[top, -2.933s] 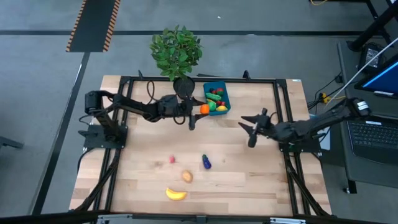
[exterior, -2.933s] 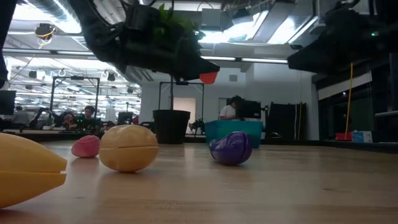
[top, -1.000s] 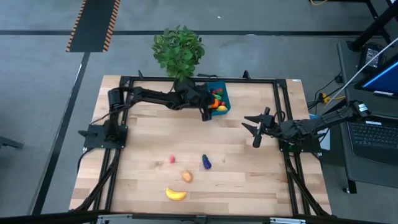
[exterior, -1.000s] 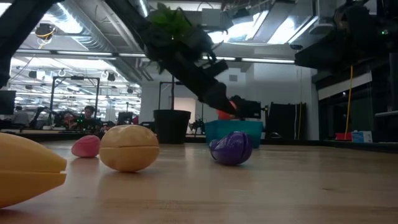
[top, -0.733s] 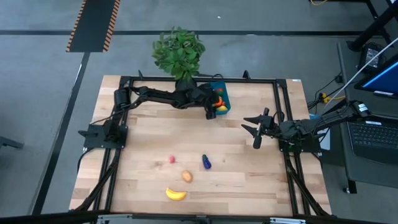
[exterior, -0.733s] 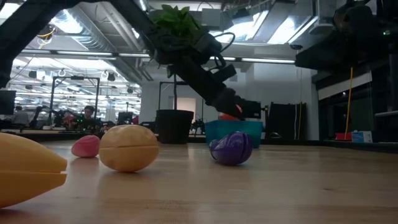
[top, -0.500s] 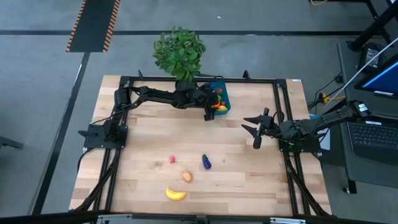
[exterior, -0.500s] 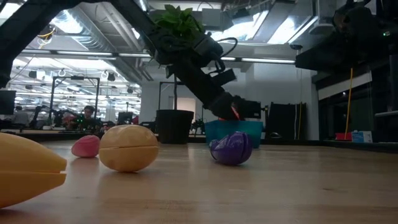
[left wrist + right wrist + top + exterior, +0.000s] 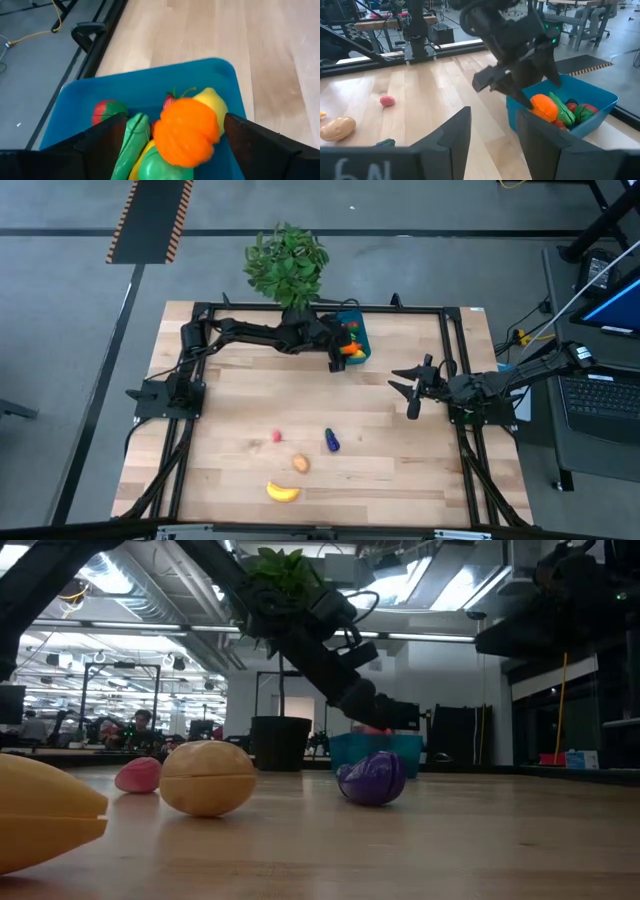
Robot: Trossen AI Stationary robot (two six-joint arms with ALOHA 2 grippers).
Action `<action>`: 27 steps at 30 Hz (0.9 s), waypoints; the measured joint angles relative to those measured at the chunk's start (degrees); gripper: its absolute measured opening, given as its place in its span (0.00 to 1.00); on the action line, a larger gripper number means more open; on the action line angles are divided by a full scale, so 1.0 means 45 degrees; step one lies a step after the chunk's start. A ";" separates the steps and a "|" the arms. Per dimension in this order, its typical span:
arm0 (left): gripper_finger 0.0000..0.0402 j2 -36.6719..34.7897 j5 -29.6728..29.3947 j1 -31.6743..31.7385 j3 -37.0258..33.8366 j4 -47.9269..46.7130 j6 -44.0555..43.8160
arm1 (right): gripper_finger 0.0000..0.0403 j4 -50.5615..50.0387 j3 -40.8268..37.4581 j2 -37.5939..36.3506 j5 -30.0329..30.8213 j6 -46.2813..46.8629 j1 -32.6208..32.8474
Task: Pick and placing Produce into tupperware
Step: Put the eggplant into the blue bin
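Observation:
The blue tupperware (image 9: 358,326) stands at the table's far edge, right of the plant pot, with several pieces of produce in it. My left gripper (image 9: 338,360) hangs open over its near end. In the left wrist view its fingers stand on either side of the orange (image 9: 186,131) without touching it. The orange lies on the cucumber (image 9: 131,137), the lemon (image 9: 214,102) and a red berry (image 9: 104,110) in the tupperware (image 9: 150,90). My right gripper (image 9: 409,392) is open and empty at the table's right. A pink berry (image 9: 277,437), a purple eggplant (image 9: 331,441), a tan potato (image 9: 300,463) and a banana (image 9: 283,492) lie on the table.
A leafy potted plant (image 9: 286,260) with its dark pot (image 9: 297,316) stands just left of the tupperware at the far edge. A black frame (image 9: 450,350) runs around the tabletop. Bare wood lies between the tupperware and the loose produce.
My left gripper has carried the orange a little toward the table's right edge, over the tupperware, and come down slightly. The orange now sits lower, on the produce inside the tupperware. My right arm has kept still.

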 joint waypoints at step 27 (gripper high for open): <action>0.82 -0.1260 -0.1972 -0.2340 -0.0034 -0.1123 0.0192 | 0.39 -0.0253 0.0005 -0.0005 -0.0232 0.0568 0.0005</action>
